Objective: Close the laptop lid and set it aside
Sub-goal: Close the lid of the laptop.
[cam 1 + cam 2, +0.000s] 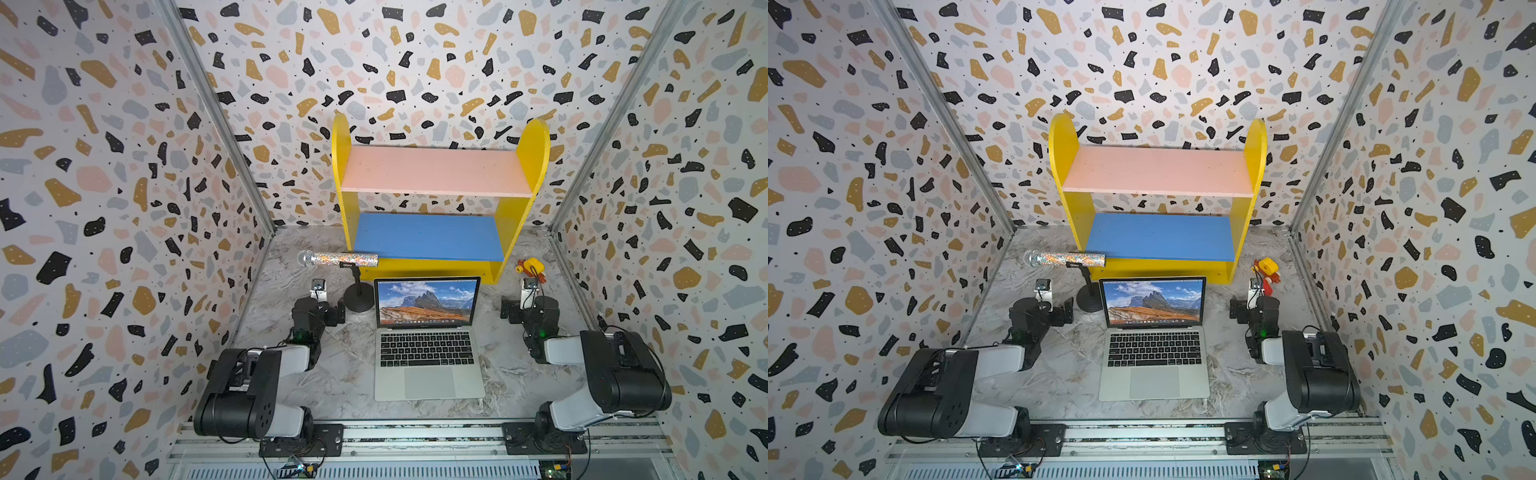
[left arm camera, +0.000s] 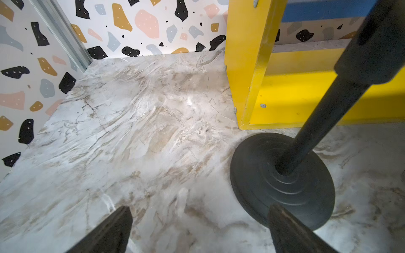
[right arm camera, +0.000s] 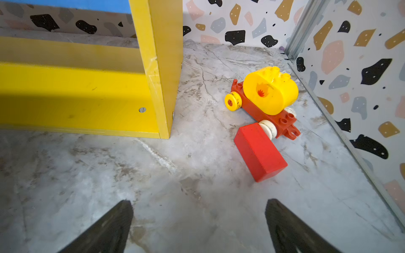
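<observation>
Left gripper (image 2: 197,211) and right gripper (image 3: 199,204) spread wide, holding nothing; I see laptop lid (image 1: 427,301) up, laptop (image 1: 430,374) between them.

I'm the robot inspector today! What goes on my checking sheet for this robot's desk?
Surface: marble-look table, no spills seen.
Job's things: laptop in the middle; laptop lid open and upright, mountain picture showing.
Clutter: glitter microphone on a black stand beside the lid; brick-built toy car and red block near the right wall; yellow shelf behind the laptop.
Claws: left claw open, holding nothing; right claw open, holding nothing.
Cables: black wires at the arm bases, off the table.
Surroundings: speckled walls on three sides.
</observation>
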`<state>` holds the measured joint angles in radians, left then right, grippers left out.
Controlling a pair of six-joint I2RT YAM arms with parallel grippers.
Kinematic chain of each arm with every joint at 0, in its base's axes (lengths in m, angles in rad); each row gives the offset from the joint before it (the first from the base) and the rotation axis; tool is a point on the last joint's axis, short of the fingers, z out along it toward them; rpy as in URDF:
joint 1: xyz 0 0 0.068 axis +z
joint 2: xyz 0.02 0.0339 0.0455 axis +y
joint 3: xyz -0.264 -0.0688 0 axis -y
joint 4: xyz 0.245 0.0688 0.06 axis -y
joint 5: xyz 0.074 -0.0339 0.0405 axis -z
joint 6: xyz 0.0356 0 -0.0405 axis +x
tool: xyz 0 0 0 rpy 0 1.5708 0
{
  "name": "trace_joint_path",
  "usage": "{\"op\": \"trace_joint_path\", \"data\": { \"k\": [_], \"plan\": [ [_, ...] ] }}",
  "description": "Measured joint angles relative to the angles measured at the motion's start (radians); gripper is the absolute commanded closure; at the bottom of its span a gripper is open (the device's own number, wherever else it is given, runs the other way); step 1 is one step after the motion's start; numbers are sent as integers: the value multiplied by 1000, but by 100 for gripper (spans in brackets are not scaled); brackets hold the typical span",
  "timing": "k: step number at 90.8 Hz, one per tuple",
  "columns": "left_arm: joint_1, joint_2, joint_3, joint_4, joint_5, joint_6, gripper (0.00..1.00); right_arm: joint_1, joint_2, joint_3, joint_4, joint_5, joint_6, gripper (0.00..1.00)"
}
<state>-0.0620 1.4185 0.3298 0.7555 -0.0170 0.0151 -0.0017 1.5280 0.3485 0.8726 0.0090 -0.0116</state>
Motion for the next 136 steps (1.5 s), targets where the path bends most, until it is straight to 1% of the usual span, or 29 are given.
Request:
{"op": "trace_joint_path", "data": {
  "k": [46,57,63,71,81,96,105,115,127,136],
  "plan": [
    [16,0,0,1,19,0,1,0,0,0,-1,-2,0,0],
    [0,-2,2,-6,-2,2,1,0,0,0,-2,-2,0,0],
    [-29,-28,23,-76,-46,2,0,0,-18,0,-31,-8,0,0],
    [-58,-94,74,-192,-97,-2,1,0,-95,6,-121,-26,-6,0],
    [-64,-201,114,-276,-144,-19,1,0,-197,48,-214,-47,-12,0],
    [-64,-409,131,-431,-240,-110,1,2,-331,111,-330,-39,87,0],
    [-64,-513,190,-569,-299,-191,1,3,-389,191,-478,-42,151,0],
    [-66,-612,298,-748,-355,-334,1,3,-447,290,-631,-40,267,0],
    [-85,-668,438,-979,-423,-499,1,3,-526,403,-841,-36,463,0],
    [-100,-695,505,-1146,-448,-585,1,3,-565,468,-960,-68,547,0]
  ]
}}
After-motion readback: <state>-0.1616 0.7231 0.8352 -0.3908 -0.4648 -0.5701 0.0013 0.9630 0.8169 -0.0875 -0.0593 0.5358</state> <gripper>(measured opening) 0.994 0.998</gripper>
